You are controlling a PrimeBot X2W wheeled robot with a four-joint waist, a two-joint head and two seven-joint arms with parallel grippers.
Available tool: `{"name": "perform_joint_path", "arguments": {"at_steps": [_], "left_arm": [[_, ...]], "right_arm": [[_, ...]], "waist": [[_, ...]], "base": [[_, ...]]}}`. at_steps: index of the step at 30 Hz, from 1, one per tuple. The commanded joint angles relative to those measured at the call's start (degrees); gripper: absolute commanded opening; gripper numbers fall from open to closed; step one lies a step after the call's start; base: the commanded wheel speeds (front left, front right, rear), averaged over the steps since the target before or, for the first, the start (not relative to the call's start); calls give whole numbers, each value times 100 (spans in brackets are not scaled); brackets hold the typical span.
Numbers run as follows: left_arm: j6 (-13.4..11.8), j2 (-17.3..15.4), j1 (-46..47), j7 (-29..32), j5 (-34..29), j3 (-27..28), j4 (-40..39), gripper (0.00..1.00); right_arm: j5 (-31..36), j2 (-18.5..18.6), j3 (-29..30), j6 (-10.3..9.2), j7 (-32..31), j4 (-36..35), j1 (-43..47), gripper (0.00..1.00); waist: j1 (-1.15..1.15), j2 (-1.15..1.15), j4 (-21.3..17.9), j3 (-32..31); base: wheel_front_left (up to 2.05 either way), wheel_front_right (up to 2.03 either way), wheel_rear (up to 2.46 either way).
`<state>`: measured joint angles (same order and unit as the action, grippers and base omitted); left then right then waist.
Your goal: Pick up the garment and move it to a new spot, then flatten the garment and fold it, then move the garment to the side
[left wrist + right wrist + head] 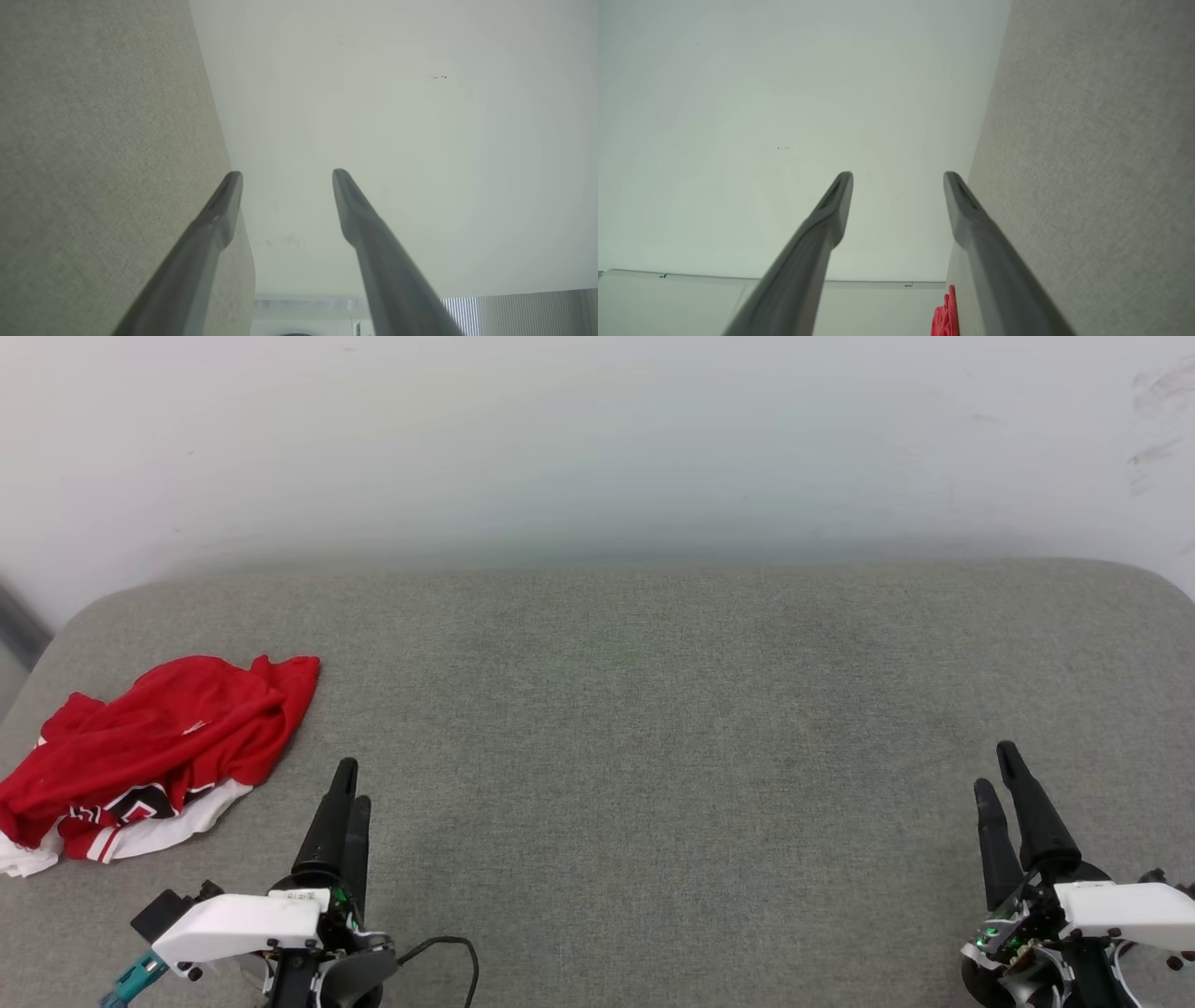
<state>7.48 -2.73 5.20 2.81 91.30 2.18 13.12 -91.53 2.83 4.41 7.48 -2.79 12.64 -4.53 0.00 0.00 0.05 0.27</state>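
Left pincer (pixel 355 782): lower left of the head view, fingers pointing up the frame; its wrist view shows the two fingers standing apart with nothing between them, so it is spread and empty; it sits just right of the cloth, likely because it is the nearer arm for the first grasp.

Right pincer (pixel 994 765): lower right of the head view, fingers likewise parted and holding nothing; it is well apart from the cloth, seemingly parked until a second corner needs taking.

Garment (pixel 159 737): left edge of the head view, in the middle band; a crumpled red heap with white fabric and black lettering showing at its lower rim; it lies untouched on the surface, near that surface's left end; a red scrap of it shows at the bottom of the right wrist view.

Surface (pixel 653 709): grey, cloth-covered, with rounded far corners; its bare middle looks like the natural new spot, with room for spreading and folding.

Wall (pixel 597 429): pale, across the top of the frame, closing off the far side; the work has to stay in front.
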Motion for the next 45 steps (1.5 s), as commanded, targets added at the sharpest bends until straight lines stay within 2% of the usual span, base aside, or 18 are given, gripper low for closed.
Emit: {"name": "perform_joint_path", "arguments": {"at_steps": [1,7,19,31,40,45], "left_arm": [[1,-29,194,-75,-130,-70,-166,100],[1,-31,208,-226,-741,-112,-328,100],[1,-16,252,-497,-2381,-250,-440,100],[-21,-16,314,-737,-4029,-458,-457,100],[-88,-17,374,-885,-4945,-578,-389,100],[-133,-40,411,-971,-5484,-667,-335,100]], "right_arm": [[86,9,-53,2,73,-168,-89,100],[509,11,-86,2,226,-287,-70,100],[1997,10,-111,2,498,-517,-3,100],[4163,15,-224,2,719,-653,45,100],[4804,10,-197,2,610,-679,73,100],[5382,10,-206,2,543,-717,86,100]], "waist": [[0,0,1,0],[0,0,9,-5],[0,0,70,-19],[0,0,119,-24],[0,0,148,-35],[0,0,164,-42]], "base": [[0,0,0],[0,0,0],[0,0,0],[0,0,0],[0,0,0],[0,0,0]]}}
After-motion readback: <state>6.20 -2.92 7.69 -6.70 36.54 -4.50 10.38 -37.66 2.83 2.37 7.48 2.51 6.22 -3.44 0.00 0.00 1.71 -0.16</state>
